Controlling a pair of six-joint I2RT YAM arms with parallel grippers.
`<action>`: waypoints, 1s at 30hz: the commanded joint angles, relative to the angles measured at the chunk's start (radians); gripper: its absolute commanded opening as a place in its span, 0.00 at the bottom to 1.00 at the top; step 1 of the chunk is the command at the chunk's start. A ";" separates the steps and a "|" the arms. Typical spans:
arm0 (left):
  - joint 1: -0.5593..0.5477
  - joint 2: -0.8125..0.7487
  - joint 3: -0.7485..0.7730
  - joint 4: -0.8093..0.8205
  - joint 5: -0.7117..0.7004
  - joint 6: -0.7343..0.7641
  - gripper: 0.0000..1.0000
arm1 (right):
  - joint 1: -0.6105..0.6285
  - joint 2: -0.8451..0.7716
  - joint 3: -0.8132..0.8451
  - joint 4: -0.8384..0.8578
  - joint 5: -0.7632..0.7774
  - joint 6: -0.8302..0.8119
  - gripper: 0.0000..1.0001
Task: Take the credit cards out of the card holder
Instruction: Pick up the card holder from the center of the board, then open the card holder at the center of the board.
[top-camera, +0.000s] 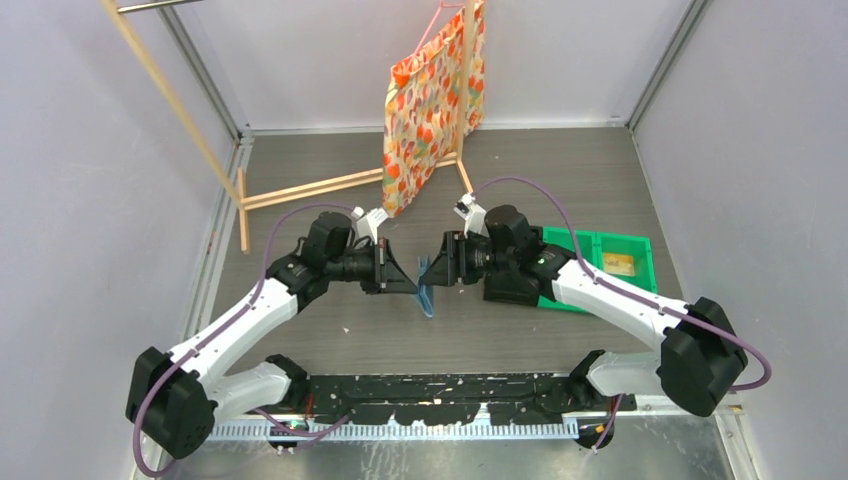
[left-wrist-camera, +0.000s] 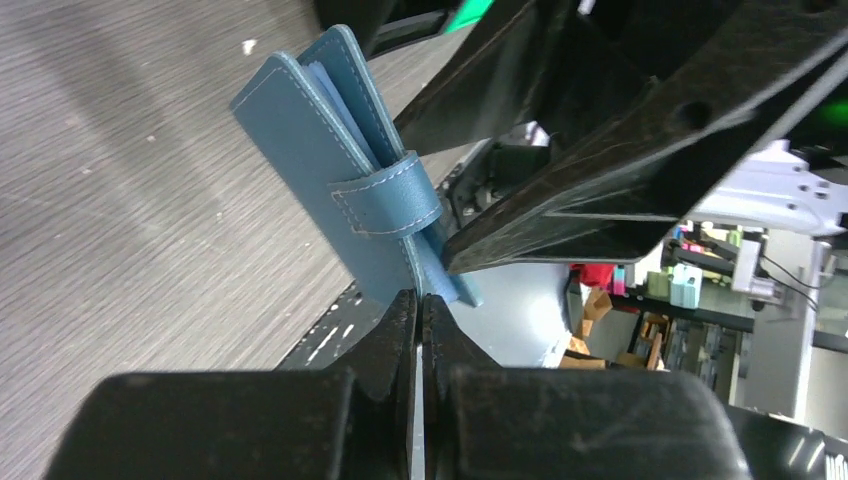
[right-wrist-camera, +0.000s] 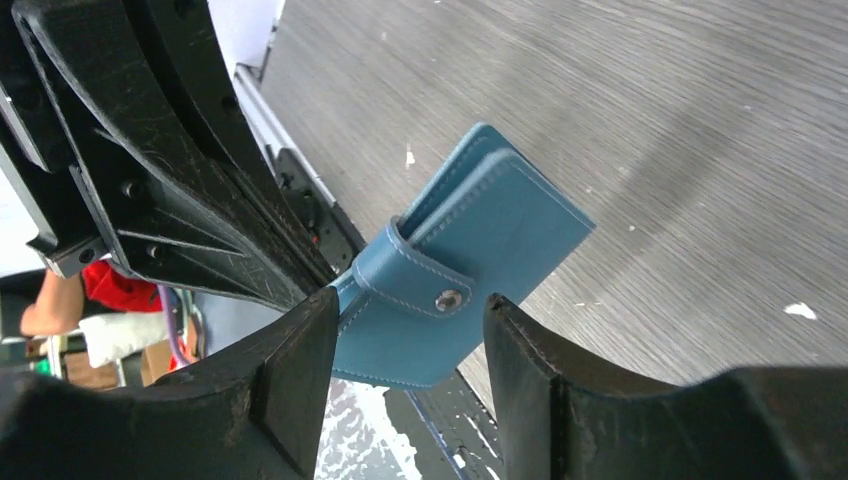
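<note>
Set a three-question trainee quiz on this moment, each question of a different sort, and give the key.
1. True or false: the card holder lies flat on the table.
2. Pick one. The left gripper is: A) open beside the card holder; B) shut on the card holder's edge; C) resting on the table.
3. Fill in: the strap with its snap is ____ (fastened or undone), and it sits between the open jaws of the right gripper.

Key: 1 false, it is held up off the table. 2 B. 3 fastened.
</note>
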 joint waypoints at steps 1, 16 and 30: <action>0.008 -0.043 0.020 0.147 0.120 -0.078 0.00 | -0.005 -0.008 0.017 0.074 -0.114 -0.002 0.57; 0.010 -0.022 -0.042 0.087 0.000 -0.108 0.01 | -0.044 0.018 -0.070 0.247 -0.082 0.136 0.78; 0.035 0.037 -0.044 0.110 -0.022 -0.233 0.01 | 0.111 -0.080 -0.027 -0.047 0.152 -0.078 0.75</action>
